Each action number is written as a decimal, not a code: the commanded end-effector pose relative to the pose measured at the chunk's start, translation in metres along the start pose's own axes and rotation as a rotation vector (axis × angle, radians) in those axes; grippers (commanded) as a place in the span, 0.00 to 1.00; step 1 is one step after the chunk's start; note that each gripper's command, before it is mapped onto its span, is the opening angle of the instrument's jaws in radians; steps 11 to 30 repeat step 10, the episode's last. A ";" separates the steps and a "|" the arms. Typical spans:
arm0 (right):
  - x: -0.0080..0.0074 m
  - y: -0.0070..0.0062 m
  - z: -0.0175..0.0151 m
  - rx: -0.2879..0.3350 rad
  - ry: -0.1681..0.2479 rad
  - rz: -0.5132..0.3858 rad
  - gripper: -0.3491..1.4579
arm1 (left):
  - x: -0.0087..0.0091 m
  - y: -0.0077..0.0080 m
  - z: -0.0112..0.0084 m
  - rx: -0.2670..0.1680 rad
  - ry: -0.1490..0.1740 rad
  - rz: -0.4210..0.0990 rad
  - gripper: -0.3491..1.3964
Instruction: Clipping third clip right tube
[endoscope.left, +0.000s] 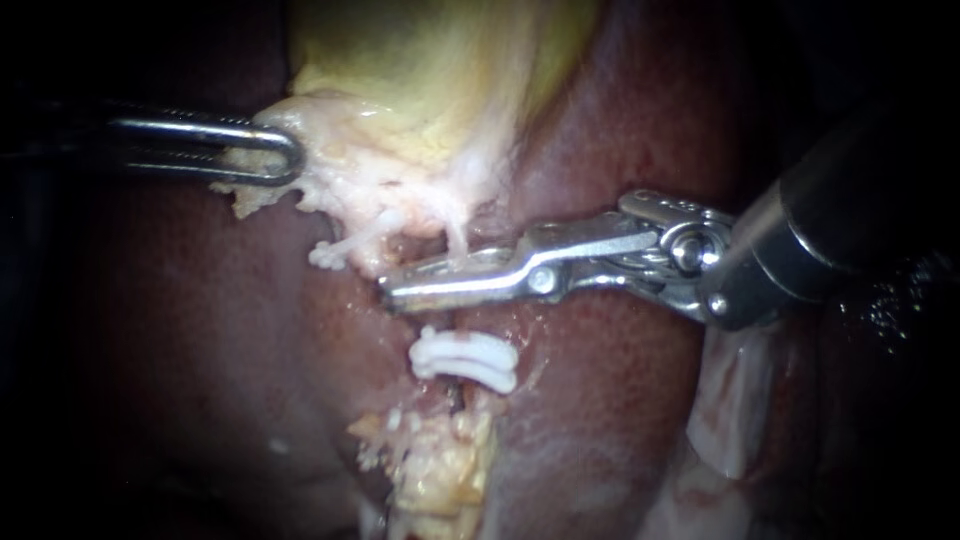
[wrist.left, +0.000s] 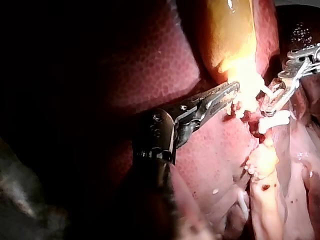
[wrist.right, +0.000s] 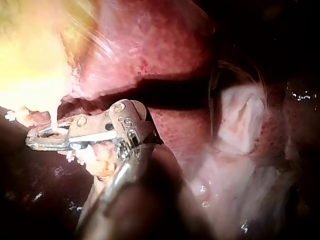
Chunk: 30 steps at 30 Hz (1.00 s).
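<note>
Endoscope view: our left instrument (endoscope.left: 285, 155) enters from the left, its jaws pinching the pale lower edge of the gallbladder (endoscope.left: 420, 80). Our right instrument (endoscope.left: 400, 288) enters from the right and lies crosswise over the liver (endoscope.left: 200, 330). Its jaws are pressed close on the right tube (endoscope.left: 457, 238), a thin whitish strand running down from the gallbladder. Two white clips (endoscope.left: 465, 360) sit side by side on the tube just below those jaws, apart from them. We record the same narrow jaw closure in the right wrist view, and the same pinch on pale tissue in the left wrist view.
</note>
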 end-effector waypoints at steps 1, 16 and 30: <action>-0.0001 0.0001 0.0000 -0.002 -0.001 -0.003 0.00 | 0.0000 0.0000 0.0000 0.000 0.000 0.000 0.00; -0.0002 0.0007 -0.0002 -0.003 -0.002 -0.005 0.00 | 0.0000 0.0000 0.0000 0.000 0.000 0.000 0.00; -0.0002 0.0007 -0.0002 -0.003 -0.002 -0.005 0.00 | 0.0000 0.0000 0.0000 0.000 0.000 0.000 0.00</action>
